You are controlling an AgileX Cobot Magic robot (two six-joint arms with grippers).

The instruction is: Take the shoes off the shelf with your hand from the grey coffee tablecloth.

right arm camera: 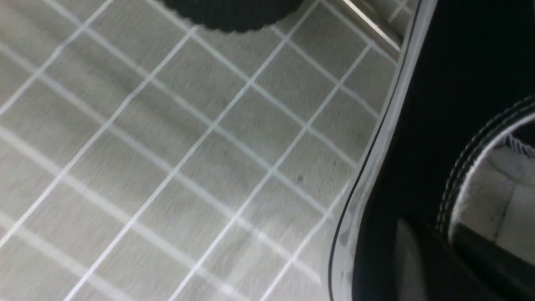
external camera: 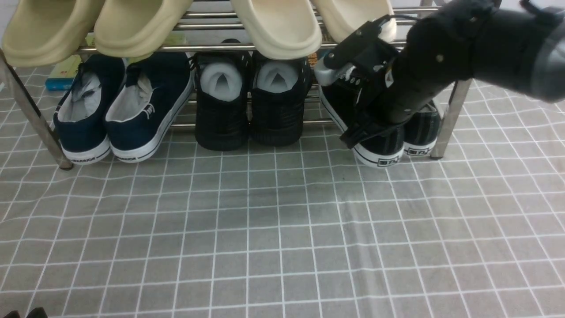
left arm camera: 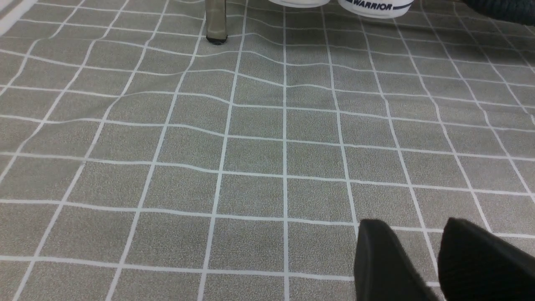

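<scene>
The pair of black canvas sneakers [external camera: 388,145] stands heels forward at the right end of the steel-tube shelf [external camera: 446,123], on its lower tier. My right arm reaches down onto the left sneaker. My right gripper [external camera: 368,132] straddles that shoe's side wall; in the right wrist view the gripper [right arm camera: 430,232] has one finger outside the black canvas [right arm camera: 443,83] and one inside the opening, closed on the wall. This sneaker sits slightly further forward than its partner. My left gripper [left arm camera: 411,234] is open and empty, low over the cloth [left arm camera: 234,138].
A navy pair with white soles [external camera: 119,119] and an all-black mesh pair [external camera: 249,106] stand on the lower tier. Beige clogs [external camera: 145,26] lie on the upper bars. A shelf leg [left arm camera: 216,21] stands ahead of the left gripper. A book [external camera: 64,73] lies behind.
</scene>
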